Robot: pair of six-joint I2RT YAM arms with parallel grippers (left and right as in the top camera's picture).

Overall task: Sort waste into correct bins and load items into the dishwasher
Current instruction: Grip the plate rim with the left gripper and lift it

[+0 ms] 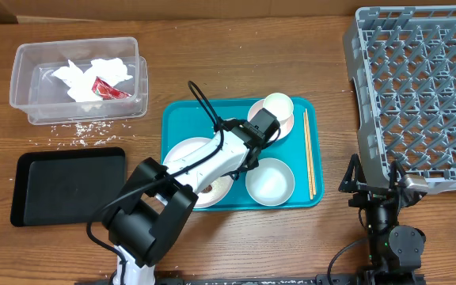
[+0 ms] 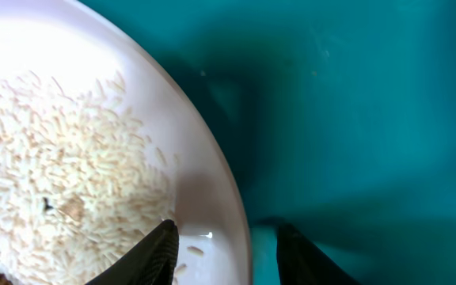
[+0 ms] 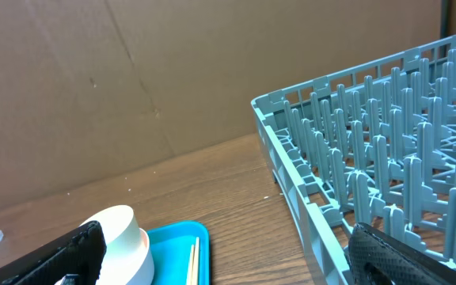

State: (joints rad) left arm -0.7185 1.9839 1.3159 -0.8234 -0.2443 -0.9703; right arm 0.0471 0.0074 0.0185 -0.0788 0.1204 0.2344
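My left gripper [image 1: 264, 125] [image 2: 226, 231] is open and straddles the rim of a white bowl [image 2: 212, 158] holding rice [image 2: 54, 150] and a brown scrap. One finger [image 2: 153, 253] is inside the bowl and the other is outside over the teal tray [image 2: 355, 119], with gaps on both sides of the rim. A white cup [image 1: 278, 103] [image 3: 121, 237] rests in a pinkish bowl at the tray's back right. The tray also carries an empty bowl [image 1: 270, 180] and chopsticks [image 1: 309, 154] [image 3: 191, 261]. My right gripper [image 1: 378, 186] [image 3: 228, 241] is open and empty beside the grey dish rack [image 1: 418, 87] [image 3: 370, 158].
The clear tub [image 1: 77, 79] at the back left holds white tissue [image 1: 93, 73] and a red wrapper [image 1: 108, 89]. Loose rice grains [image 1: 77, 131] lie on the table in front of it. A black tray [image 1: 68, 186] sits at the front left.
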